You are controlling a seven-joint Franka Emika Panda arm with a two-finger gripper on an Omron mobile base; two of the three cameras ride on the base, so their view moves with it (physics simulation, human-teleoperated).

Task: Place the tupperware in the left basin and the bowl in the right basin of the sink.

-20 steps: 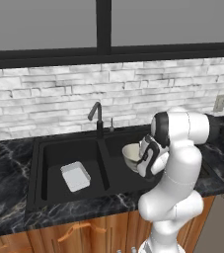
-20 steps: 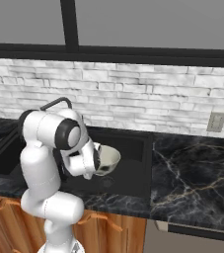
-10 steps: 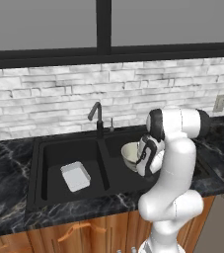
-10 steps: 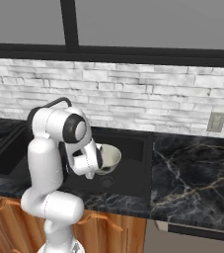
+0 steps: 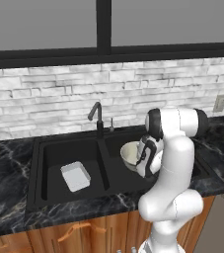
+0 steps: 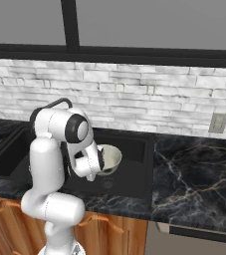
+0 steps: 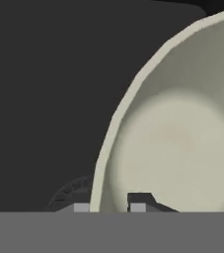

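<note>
Over the right basin [image 6: 129, 164], narrow pincer [image 7: 111, 207] straddles the bowl [image 7: 182, 143] rim

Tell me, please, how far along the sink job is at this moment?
Done: the tupperware lies in the left basin. In hand: the gripper straddles the bowl rim, low in the right basin. Left: whether the jaws have let go is unclear; then withdraw the arm.
</note>
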